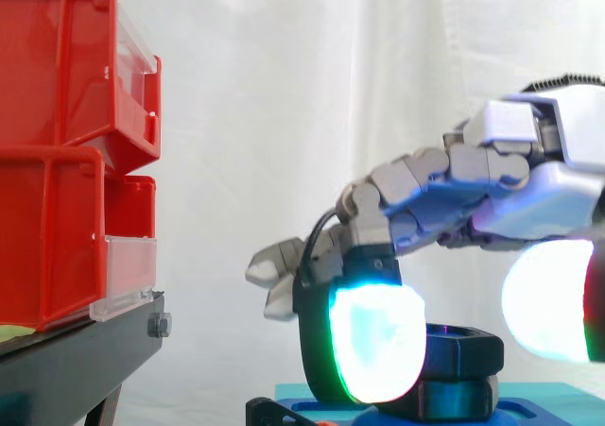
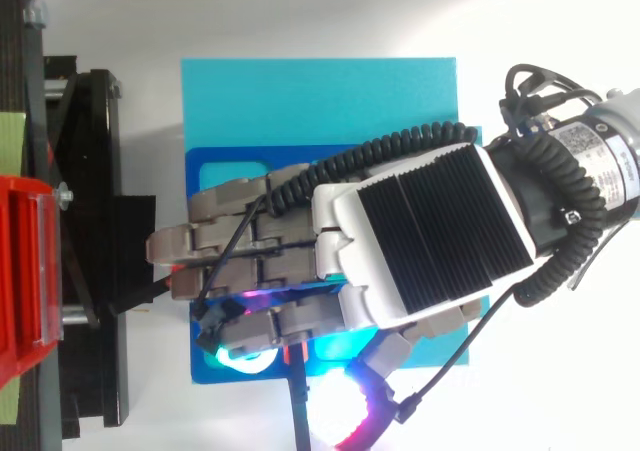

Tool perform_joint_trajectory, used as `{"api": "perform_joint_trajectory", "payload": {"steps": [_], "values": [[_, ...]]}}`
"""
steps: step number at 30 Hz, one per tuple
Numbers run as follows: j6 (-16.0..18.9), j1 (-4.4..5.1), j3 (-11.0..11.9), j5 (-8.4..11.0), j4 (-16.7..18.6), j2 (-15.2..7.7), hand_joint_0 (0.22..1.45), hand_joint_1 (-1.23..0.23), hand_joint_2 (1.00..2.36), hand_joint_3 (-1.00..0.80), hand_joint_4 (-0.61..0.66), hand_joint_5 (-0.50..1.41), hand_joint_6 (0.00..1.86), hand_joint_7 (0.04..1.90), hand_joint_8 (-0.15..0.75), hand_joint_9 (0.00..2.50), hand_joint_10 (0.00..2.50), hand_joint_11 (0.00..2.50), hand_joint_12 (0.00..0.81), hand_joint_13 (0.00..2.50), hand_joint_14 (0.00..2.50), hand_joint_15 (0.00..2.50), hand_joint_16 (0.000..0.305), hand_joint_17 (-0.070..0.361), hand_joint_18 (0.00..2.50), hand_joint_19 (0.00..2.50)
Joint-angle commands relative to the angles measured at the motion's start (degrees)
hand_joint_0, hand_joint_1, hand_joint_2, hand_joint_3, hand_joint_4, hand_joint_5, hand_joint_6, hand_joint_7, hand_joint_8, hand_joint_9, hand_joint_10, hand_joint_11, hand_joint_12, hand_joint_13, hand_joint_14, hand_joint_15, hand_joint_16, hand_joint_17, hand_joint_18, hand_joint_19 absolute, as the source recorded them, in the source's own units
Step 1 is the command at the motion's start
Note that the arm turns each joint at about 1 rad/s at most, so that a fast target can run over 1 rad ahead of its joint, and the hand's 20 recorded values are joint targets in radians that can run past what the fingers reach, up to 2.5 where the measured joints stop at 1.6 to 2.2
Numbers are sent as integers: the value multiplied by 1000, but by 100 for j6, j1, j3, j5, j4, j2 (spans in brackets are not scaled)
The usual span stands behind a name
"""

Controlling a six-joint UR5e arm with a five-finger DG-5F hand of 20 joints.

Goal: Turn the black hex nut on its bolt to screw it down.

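The black hex nut (image 1: pixel 465 348) sits on its bolt above a dark blue fixture (image 1: pixel 529 412) at the bottom of the side view. My hand (image 1: pixel 529 209) comes in from the right and arches over the nut. One curled finger's white-cyan glowing pad (image 1: pixel 376 343) stands against the nut's left front side. The thumb's bright pad (image 1: pixel 548 298) is at the nut's right side. Other fingers (image 1: pixel 274 273) stretch out to the left past the nut. From above, my hand (image 2: pixel 420 231) covers the nut and most of the fixture (image 2: pixel 215 171).
Stacked red bins (image 1: pixel 57 161) on a black stand (image 1: pixel 76 360) are at the left, a short gap from the fingertips. The fixture rests on a light blue sheet (image 2: pixel 320 101) on a white table. A white curtain hangs behind.
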Motion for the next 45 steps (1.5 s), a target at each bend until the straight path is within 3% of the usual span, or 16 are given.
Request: {"api": "perform_joint_trajectory", "payload": {"steps": [1, 18, 22, 26, 34, 45], "values": [[12, -7, -100, 39, 319, 2, 518, -441, 1000, -500, 231, -105, 502, 1097, 307, 458, 3, 135, 356, 248, 0, 0, 55, 125, 339, 212], [-67, -7, -109, 31, 381, -6, 518, -441, 1000, -500, 239, -108, 502, 1072, 308, 458, 5, 133, 355, 249, 0, 0, 55, 124, 342, 210], [-32, -42, -74, 4, 618, -367, 519, -442, 1000, -500, 240, -108, 502, 1071, 307, 462, 4, 141, 355, 250, 0, 0, 55, 125, 342, 210], [82, -34, -74, -13, 803, -367, 519, -441, 1000, -500, 243, -108, 502, 1071, 307, 460, 6, 131, 355, 250, 0, 0, 55, 124, 339, 211], [100, -60, 14, -22, 723, -358, 519, -442, 1000, -500, 241, -108, 502, 1070, 307, 459, 4, 127, 355, 251, 0, 0, 54, 122, 335, 210], [91, 2, 225, -22, 477, -358, 519, -441, 1000, -500, 237, -108, 502, 1083, 306, 457, 3, 127, 355, 250, 0, 0, 54, 121, 331, 204]]}}
